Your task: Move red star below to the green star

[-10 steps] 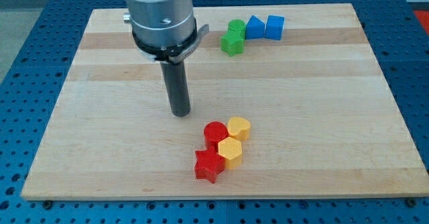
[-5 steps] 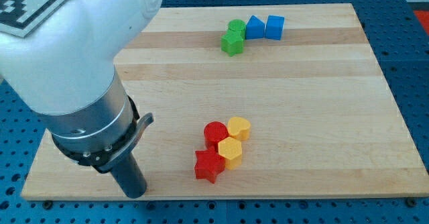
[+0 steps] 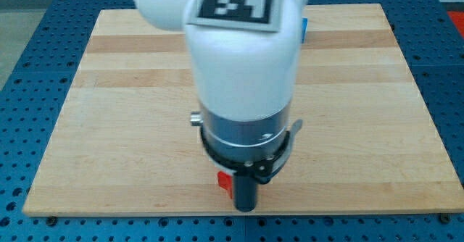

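My arm fills the middle of the view and hides most of the blocks. My tip is at the board's bottom edge, just right of and touching or nearly touching the red star, of which only a small red sliver shows at the rod's left. The green star, the other green block, the red cylinder and the yellow blocks are hidden behind the arm. Only a thin edge of a blue block shows near the view's top.
The wooden board lies on a blue perforated table. The board's bottom edge is right below my tip.
My arm swept from the board's bottom left to the right along the bottom edge. My tip now stands just below the red star, and the arm covers the block clusters.
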Available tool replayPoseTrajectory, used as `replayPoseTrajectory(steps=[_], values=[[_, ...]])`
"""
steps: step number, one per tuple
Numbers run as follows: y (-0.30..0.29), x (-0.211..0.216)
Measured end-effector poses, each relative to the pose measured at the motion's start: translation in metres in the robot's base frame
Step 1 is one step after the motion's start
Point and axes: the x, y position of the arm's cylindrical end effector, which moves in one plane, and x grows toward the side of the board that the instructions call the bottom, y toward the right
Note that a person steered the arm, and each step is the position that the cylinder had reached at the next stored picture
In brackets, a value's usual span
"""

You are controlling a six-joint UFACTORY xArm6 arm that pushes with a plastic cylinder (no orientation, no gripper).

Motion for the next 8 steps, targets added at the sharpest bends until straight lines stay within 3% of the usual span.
replayPoseTrajectory(steps=[1, 4, 7, 8], values=[[-0.009, -0.021], [-0.067, -0.023], [-0.022, -0.061], [-0.025, -0.093]])
